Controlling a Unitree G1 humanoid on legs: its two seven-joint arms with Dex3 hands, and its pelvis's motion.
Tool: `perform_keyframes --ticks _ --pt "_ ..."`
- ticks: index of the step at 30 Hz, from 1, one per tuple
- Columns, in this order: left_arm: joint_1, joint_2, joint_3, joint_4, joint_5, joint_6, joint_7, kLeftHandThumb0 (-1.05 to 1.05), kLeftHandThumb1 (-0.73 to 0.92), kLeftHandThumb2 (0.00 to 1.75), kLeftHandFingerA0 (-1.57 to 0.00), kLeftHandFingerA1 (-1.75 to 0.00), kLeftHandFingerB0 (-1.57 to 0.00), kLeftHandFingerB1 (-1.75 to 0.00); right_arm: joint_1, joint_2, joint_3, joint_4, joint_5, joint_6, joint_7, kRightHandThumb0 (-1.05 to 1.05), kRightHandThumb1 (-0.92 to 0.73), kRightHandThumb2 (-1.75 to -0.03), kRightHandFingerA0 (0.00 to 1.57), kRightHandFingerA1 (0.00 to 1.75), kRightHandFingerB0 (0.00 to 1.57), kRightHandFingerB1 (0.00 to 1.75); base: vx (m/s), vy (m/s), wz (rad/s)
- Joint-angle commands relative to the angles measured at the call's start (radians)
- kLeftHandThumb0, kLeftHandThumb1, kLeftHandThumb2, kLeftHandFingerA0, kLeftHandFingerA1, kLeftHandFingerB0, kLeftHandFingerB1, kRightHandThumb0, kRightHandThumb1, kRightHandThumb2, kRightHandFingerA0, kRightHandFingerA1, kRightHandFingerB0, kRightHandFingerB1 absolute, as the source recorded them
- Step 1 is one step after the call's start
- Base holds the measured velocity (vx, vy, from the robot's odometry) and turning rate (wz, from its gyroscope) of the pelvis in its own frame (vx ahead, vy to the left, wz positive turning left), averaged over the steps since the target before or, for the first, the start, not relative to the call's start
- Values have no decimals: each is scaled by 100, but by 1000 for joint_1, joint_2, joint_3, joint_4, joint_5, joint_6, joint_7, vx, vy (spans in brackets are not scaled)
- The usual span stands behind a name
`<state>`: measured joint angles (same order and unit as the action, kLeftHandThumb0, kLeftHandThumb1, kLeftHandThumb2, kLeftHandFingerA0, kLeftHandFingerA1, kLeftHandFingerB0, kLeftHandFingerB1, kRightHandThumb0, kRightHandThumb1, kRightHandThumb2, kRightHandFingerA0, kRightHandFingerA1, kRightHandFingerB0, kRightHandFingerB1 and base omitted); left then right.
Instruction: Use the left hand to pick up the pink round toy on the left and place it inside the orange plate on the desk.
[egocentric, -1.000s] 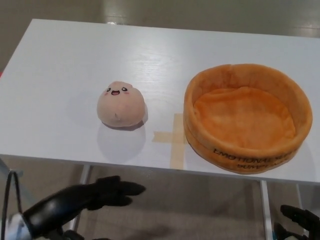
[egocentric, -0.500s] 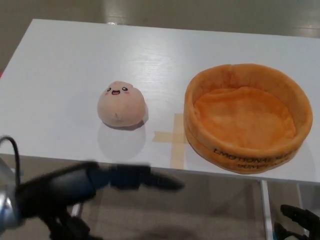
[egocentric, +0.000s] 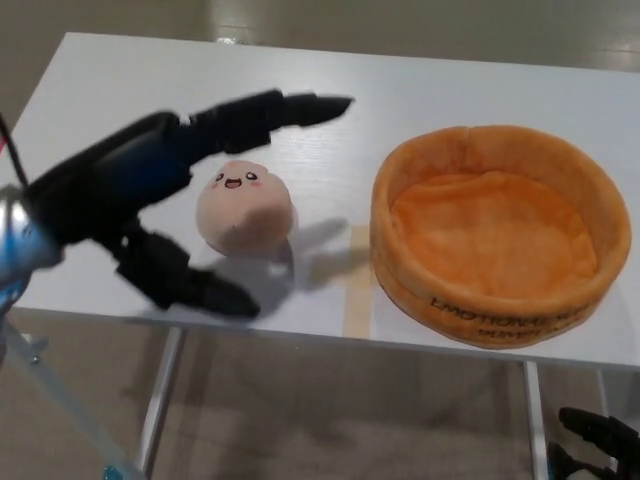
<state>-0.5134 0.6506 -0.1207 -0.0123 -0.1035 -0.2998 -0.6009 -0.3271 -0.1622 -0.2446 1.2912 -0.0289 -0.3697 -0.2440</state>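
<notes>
The pink round toy (egocentric: 245, 207), with a small smiling face, sits on the white desk (egocentric: 120, 110) left of centre. My left hand (egocentric: 185, 190) hovers over and around it, open: the two fingers reach above its far side and the thumb (egocentric: 190, 285) hangs near its front left. The hand does not grip the toy. The orange plush plate (egocentric: 500, 230) stands empty at the right of the desk. Only the fingertips of my right hand (egocentric: 597, 440) show at the bottom right corner, below the desk edge.
A cross of beige tape (egocentric: 357, 280) marks the desk between toy and plate. The desk's front edge runs just below the plate, with metal legs (egocentric: 160, 400) and the floor under it.
My left hand has risen from below the desk's front edge and swung forward over the toy, fingers spread. Toy and plate have not moved; the view has shifted slightly.
</notes>
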Motion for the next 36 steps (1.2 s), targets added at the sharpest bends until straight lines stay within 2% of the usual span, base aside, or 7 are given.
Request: perform_keyframes --ticks 1,4,25,26,30,32,36 --pt "-294 -38 -228 523 574 -54 366 -23 37 65 0 0 -3 -22 11 0 -2 17 6 -7 2 -17 -57 -59 65 72 71 58 0 0 0" --pt "-335 -52 -292 623 630 -45 446 -56 36 68 0 0 -4 -14 14 0 -5 17 10 -6 9 -18 -56 -62 64 73 70 55 0 0 0" --pt "-441 -182 -565 1015 726 52 674 -47 32 72 0 -20 -2 -30 13 2 -16 18 25 4 39 -18 -59 -60 63 72 68 57 0 0 0" --pt "-438 -189 -570 1031 721 49 672 -40 40 52 0 -23 -13 -28 11 2 -13 19 22 8 34 -21 -60 -58 63 65 70 54 0 0 0" --pt "-435 -210 -594 1084 719 33 696 -36 39 52 -1 -24 -18 -30 13 3 -7 17 14 -1 30 -18 -58 -60 62 72 68 58 0 0 0" --pt "-437 -221 -618 1112 737 28 727 -43 41 63 -14 -37 -20 -36 10 5 -16 18 24 10 33 -18 -57 -60 65 74 70 58 0 0 0" --pt "-442 -249 -604 1149 701 32 712 -31 80 64 -80 -47 -64 -40 8 5 -3 19 8 11 15 -16 -58 -59 68 78 72 58 0 0 0"
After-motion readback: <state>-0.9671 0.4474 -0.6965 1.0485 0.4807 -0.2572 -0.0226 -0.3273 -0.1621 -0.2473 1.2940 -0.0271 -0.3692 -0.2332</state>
